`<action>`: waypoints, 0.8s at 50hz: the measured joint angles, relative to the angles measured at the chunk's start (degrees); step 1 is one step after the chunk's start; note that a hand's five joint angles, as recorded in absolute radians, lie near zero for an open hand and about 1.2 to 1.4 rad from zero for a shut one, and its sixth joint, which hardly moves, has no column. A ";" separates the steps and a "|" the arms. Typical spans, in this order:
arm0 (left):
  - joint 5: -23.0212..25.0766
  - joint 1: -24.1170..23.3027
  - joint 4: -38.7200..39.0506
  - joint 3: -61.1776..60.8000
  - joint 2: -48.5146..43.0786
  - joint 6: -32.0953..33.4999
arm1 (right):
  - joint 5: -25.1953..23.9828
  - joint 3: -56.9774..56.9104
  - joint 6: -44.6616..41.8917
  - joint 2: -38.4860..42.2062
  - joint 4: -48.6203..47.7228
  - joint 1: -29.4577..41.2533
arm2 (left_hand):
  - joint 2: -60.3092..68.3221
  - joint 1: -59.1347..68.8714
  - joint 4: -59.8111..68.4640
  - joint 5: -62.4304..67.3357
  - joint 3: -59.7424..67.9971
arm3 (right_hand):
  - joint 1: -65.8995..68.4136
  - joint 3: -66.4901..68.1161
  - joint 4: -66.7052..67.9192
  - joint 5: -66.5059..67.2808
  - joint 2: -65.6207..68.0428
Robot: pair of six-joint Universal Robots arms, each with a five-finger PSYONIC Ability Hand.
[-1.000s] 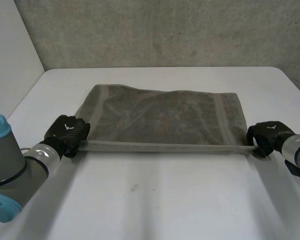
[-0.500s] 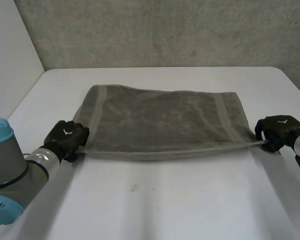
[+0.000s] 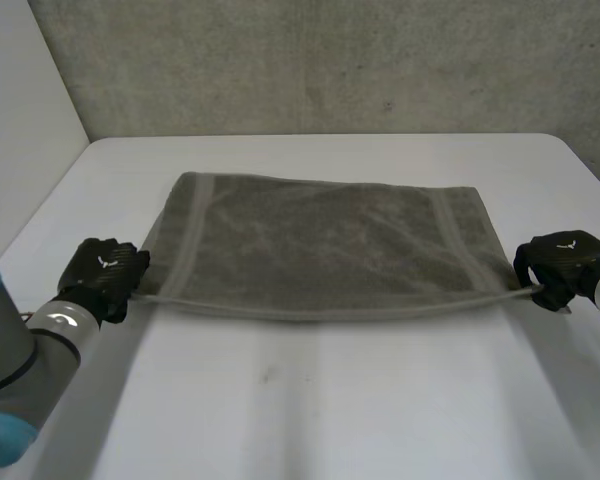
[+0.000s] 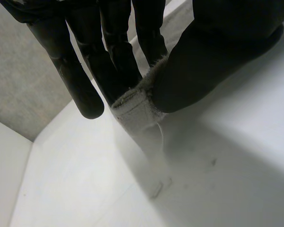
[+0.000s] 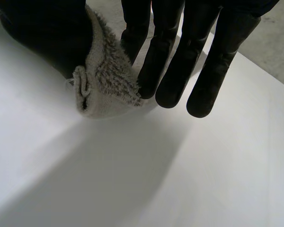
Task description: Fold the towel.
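The white desk (image 3: 310, 400) carries the grey towel (image 3: 320, 240), which lies spread across its middle with the long near edge facing the robot. That near edge runs between the two hands and sags slightly at its centre. The left robot hand (image 3: 102, 272) is clamped on the near left corner, thumb against fingers. The right robot hand (image 3: 560, 262) is clamped on the near right corner in the same way. For a clean fold, raise both corners evenly with the edge taut. Carry them to the far edge together, and match corner to corner before letting go.
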 measured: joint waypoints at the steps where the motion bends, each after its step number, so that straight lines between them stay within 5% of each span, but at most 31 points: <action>1: 0.03 -0.03 -0.09 -0.56 0.78 0.32 | 0.08 0.10 -1.32 -0.51 0.89 -0.02 | 0.52 0.38 0.54 0.44 0.50 | 0.00 0.00 0.00 0.00 0.00; 15: 0.86 0.40 -11.49 -9.69 19.05 14.75 | 0.43 1.00 -18.24 -10.70 20.76 -1.90 | 1.20 0.95 1.28 1.08 1.19 | 0.00 0.00 0.00 0.01 0.00; 25: 10.07 0.74 -26.69 -9.45 27.81 16.52 | -0.74 2.67 -28.15 -20.12 29.77 -4.89 | 1.24 0.95 1.30 1.16 1.23 | 0.00 0.00 0.00 0.02 0.00; 32: 12.04 1.32 -23.18 -4.03 19.37 16.05 | -0.38 0.16 -25.06 -14.31 23.08 -3.39 | 1.24 0.96 1.31 1.18 1.24 | 0.05 0.00 0.00 0.03 0.00; 40: 11.50 0.43 -19.04 10.95 -0.23 15.78 | 4.29 -10.75 -16.55 0.29 13.72 1.85 | 1.25 1.01 1.31 1.18 1.24 | 0.11 0.00 0.01 0.03 0.01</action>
